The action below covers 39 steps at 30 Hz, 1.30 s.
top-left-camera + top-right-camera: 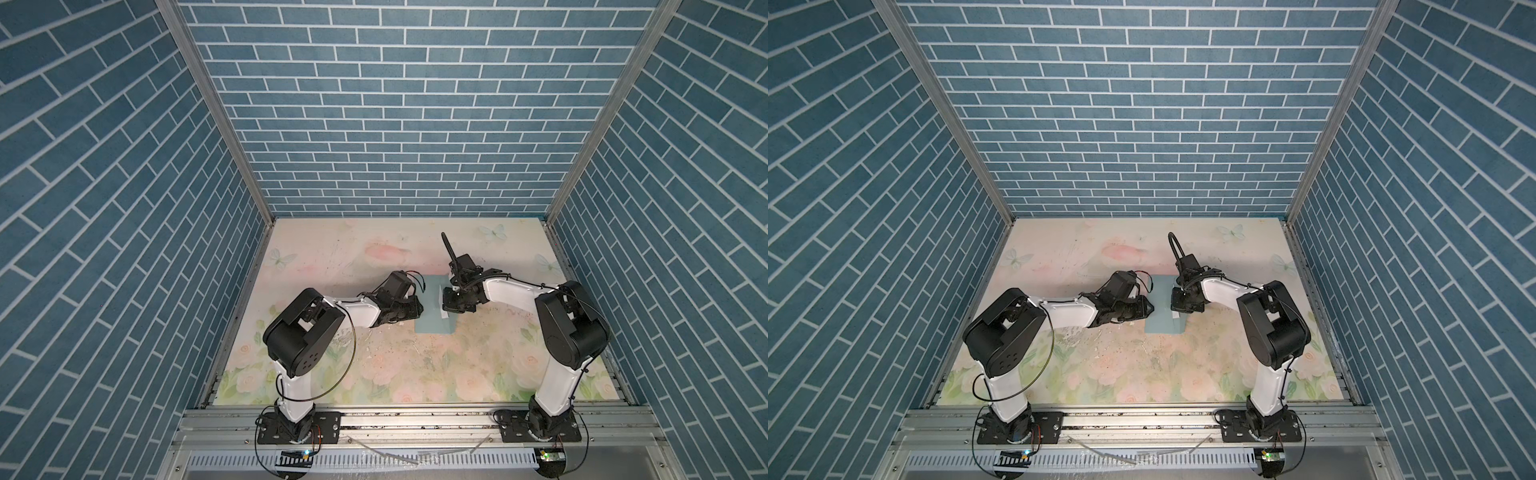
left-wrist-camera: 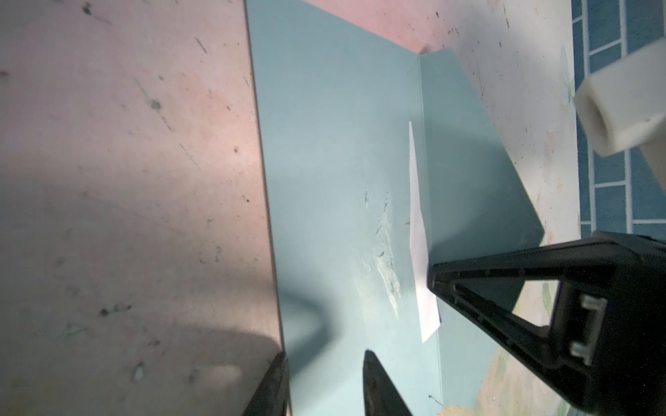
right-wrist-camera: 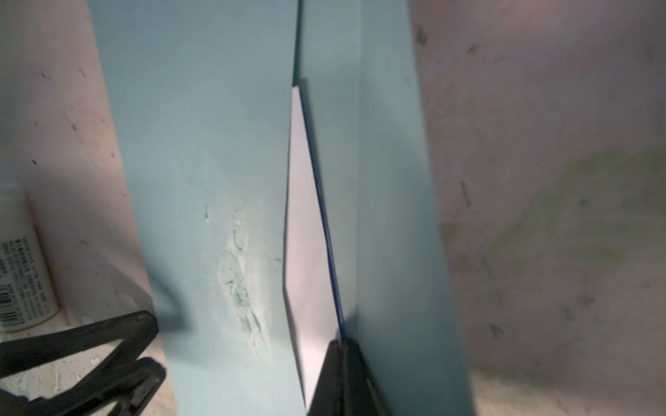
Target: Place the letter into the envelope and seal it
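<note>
The teal envelope point(image 1: 430, 318) point(image 1: 1160, 322) lies flat mid-table, its pointed flap point(image 2: 468, 162) raised along the right side. A narrow white strip of the letter point(image 2: 420, 245) point(image 3: 306, 252), with a dark blue edge, sticks out at the flap crease; the rest is hidden inside. My right gripper point(image 1: 444, 306) point(image 1: 1173, 306) point(image 3: 340, 345) is shut on the letter's near end, beside the flap. My left gripper point(image 1: 419, 309) point(image 1: 1149, 309) point(image 2: 324, 356) is open, with one finger at the envelope's left edge and one over its face.
A white piece point(image 3: 21, 270) with a barcode label is part of the left gripper, above its fingers. A rough pale smear point(image 2: 387, 263) marks the envelope's face. Blue brick walls point(image 1: 374, 124) close in three sides, and a metal rail point(image 1: 415, 419) runs along the front.
</note>
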Each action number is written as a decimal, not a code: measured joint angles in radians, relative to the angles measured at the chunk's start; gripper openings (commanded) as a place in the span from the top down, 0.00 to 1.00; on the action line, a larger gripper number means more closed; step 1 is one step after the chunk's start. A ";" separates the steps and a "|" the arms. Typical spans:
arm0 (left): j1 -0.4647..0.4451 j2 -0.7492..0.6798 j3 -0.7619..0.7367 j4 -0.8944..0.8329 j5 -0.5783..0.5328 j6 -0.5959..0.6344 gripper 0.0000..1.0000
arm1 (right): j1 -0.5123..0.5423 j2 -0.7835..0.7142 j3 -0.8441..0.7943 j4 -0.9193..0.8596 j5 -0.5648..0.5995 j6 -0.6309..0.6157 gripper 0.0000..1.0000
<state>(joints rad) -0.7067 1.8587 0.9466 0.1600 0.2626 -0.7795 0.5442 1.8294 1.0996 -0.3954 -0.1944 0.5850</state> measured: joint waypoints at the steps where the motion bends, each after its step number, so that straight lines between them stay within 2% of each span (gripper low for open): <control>1: 0.000 0.000 -0.002 0.004 0.000 -0.002 0.66 | 0.000 0.002 0.000 0.005 -0.006 0.003 0.97; 28: -0.004 0.003 -0.005 0.018 -0.010 -0.017 0.67 | -0.006 0.019 0.000 0.053 -0.081 0.048 0.97; 33: -0.009 0.000 -0.003 0.013 -0.013 -0.009 0.64 | -0.004 0.007 0.001 0.027 -0.054 0.042 0.87; 39: -0.019 -0.084 0.021 -0.086 -0.048 0.052 0.56 | -0.001 -0.109 0.007 -0.053 0.030 0.006 0.60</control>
<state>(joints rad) -0.7254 1.7744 0.9680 0.0738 0.2146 -0.7277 0.5434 1.7199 1.1065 -0.4484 -0.1642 0.5915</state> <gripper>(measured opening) 0.413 0.334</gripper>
